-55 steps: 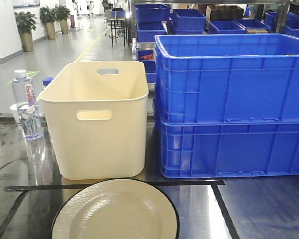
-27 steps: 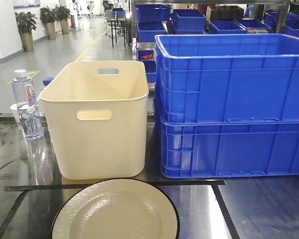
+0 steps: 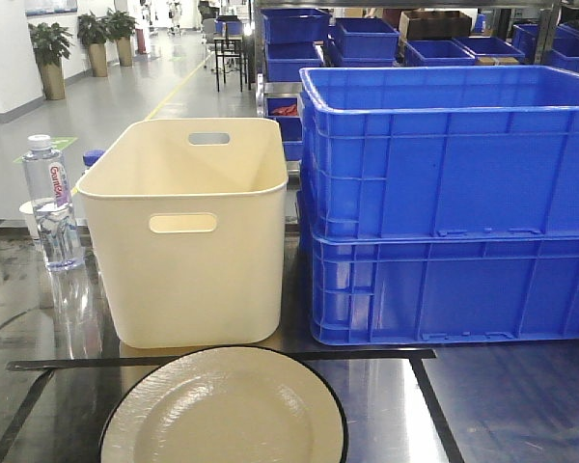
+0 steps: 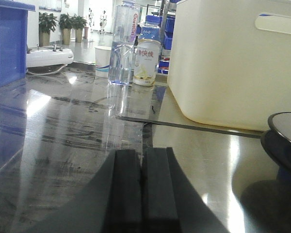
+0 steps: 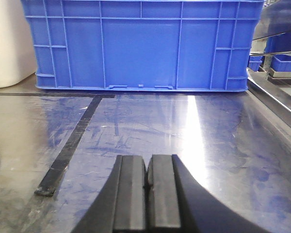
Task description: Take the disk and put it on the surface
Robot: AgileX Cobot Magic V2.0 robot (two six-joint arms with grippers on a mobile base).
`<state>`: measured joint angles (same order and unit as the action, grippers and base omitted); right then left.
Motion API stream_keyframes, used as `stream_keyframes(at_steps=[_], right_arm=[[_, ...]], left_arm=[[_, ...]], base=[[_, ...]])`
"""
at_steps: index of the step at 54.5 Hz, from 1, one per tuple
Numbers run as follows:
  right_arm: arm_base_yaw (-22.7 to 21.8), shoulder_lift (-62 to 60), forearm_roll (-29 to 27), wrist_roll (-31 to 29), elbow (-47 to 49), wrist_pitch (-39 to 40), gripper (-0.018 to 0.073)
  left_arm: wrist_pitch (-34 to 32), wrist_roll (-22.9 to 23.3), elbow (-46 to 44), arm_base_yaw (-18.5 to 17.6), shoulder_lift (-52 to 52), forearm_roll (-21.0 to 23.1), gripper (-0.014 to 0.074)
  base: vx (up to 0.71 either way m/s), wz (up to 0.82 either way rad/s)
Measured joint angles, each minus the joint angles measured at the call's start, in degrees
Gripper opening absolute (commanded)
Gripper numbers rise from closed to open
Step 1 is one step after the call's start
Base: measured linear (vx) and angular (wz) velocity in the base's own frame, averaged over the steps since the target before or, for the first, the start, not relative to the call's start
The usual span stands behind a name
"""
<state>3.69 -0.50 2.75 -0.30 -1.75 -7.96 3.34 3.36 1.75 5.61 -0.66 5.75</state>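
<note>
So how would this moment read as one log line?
disk: on surface, ungrasped | left gripper: shut, empty | right gripper: shut, empty

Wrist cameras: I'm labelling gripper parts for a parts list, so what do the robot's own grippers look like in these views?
Only the fingertips show. The left gripper has two flat, black, matte rectangular fingers side by side with a thin seam between them. The right gripper looks the same: two dark rectangular fingers flaring into a black body below. No cables, markings or arm links are visible.

The left gripper [image 4: 141, 182] and right gripper [image 5: 146, 187] both hang low, jaws pressed together, holding nothing.
</note>
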Motion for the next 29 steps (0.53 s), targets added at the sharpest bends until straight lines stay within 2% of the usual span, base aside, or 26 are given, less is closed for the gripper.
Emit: stream_keyframes(at_steps=[29], right_arm=[[0.00,0.00,0.00,-0.06,0.00,0.05,-0.0005]], left_arm=[[0.00,0.00,0.00,0.00,0.00,0.00,-0.0008]], base=[[0.00,0.00]])
